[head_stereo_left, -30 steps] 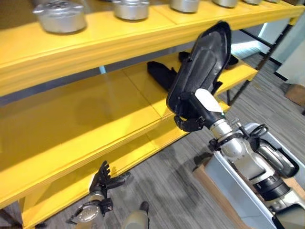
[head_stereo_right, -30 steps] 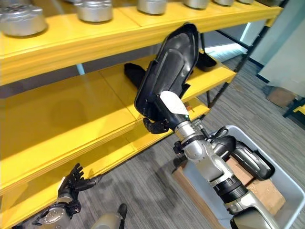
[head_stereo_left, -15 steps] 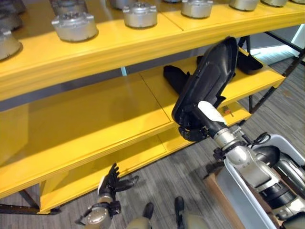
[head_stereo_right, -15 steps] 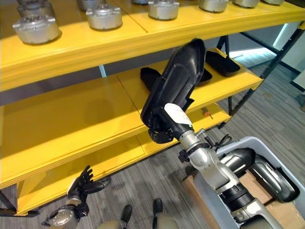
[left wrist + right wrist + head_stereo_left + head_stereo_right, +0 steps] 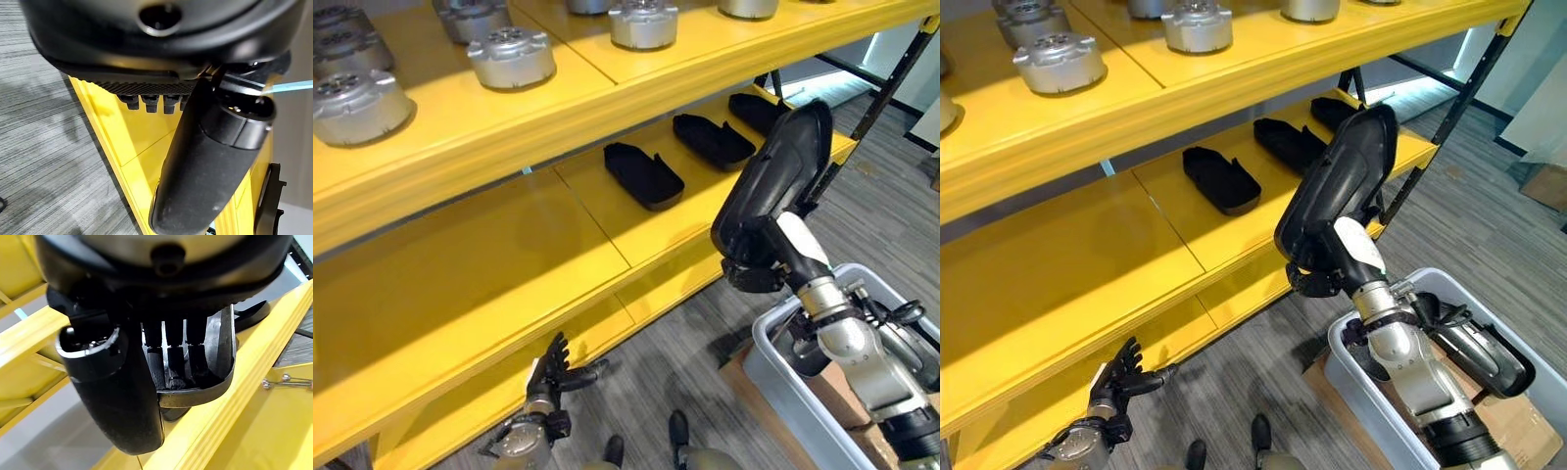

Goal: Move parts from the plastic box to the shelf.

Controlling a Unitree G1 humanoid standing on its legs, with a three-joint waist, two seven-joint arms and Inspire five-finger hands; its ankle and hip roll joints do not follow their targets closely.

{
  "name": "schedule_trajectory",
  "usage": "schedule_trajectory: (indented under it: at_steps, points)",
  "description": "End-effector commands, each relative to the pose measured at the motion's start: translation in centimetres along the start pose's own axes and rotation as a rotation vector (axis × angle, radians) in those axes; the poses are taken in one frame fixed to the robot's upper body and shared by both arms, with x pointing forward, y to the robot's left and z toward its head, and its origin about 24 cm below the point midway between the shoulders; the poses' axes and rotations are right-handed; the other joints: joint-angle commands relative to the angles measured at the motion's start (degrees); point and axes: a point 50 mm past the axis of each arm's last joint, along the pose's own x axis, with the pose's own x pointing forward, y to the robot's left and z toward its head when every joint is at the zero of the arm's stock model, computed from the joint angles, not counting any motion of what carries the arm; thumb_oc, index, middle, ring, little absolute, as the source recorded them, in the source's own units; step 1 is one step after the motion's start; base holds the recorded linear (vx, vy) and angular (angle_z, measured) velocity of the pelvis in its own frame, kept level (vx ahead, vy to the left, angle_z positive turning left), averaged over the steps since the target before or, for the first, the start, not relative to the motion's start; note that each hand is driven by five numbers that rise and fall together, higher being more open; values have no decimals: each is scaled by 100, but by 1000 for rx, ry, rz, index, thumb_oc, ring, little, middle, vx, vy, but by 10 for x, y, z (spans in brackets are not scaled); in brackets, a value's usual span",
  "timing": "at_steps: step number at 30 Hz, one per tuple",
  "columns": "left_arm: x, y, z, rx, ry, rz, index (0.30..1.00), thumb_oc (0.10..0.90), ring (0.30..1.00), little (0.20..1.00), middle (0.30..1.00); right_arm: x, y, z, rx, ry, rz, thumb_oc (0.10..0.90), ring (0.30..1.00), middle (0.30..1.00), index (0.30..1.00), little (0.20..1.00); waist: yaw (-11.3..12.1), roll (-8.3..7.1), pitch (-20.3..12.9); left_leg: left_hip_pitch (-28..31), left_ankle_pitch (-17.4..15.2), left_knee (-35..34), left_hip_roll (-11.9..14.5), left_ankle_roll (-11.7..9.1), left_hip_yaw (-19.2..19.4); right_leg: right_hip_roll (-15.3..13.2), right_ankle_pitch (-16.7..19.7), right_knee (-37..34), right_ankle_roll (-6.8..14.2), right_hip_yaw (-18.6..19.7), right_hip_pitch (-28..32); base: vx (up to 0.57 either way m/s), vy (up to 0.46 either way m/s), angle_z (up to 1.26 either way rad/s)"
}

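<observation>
Silver castings (image 5: 512, 57): above the right hand (image 5: 1324, 278). Carpet floor (image 5: 695, 357): below it. Cardboard (image 5: 1520, 431): lower, beside.

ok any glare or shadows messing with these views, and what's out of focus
Left eye view: the middle shelf shows soft sheen and dim reflections under the upper board, while the black part in the right hand reads clearly. Right wrist view: the right hand's thumb looms large and soft, the part's rim sharper. Left wrist view: the left hand is close and soft, the floor streaky.
</observation>
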Motion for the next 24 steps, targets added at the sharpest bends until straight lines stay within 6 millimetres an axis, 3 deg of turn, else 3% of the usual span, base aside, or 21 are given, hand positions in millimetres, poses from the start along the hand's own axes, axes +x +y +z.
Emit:
schedule_trajectory:
  at_steps: [1,9,24]
  points:
    - [1,8,18,67,-107,-19,1000,900,1000,1000,1000,11,-45,51,10,-291,-257,400,300,300,300,300,93,-245,-760,-250,-165,234,-240,269,57,-288,-695,506,452,85,173,15,-18,-9]
    - [0,8,16,52,-102,-7,1000,900,1000,1000,1000,12,-45,48,3,-279,-266,400,300,300,300,300,96,-254,-769,-181,-149,152,-197,247,77,-300,-667,416,451,68,249,8,-9,-4]
    - [-3,18,19,44,-114,19,1000,900,1000,1000,1000,47,-34,78,-75,-384,-123,400,300,300,300,300,463,-450,-599,-322,8,33,-265,259,-206,-402,-691,483,467,-287,201,-6,1,10]
